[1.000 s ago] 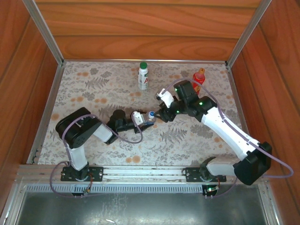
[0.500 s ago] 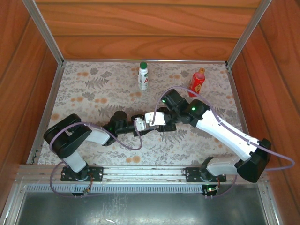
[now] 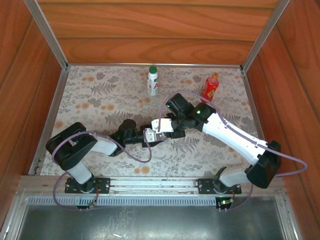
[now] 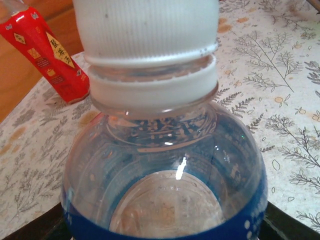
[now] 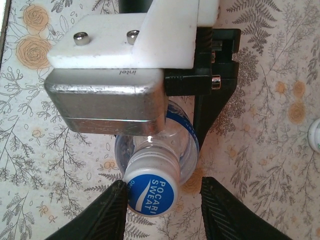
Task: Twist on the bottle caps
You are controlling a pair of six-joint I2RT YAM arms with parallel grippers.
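Lab rig: wood walls [image 3: 155,30], aluminium frame [image 3: 48,35].

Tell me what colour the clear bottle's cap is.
Cap: blue top with white lettering; right wrist view.

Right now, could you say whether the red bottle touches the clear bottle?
Apart: top view shows the red bottle standing far from the clear bottle in the left gripper.

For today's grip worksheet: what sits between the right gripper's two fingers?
The cap, blue on top, on the clear bottle; the right wrist view shows it.
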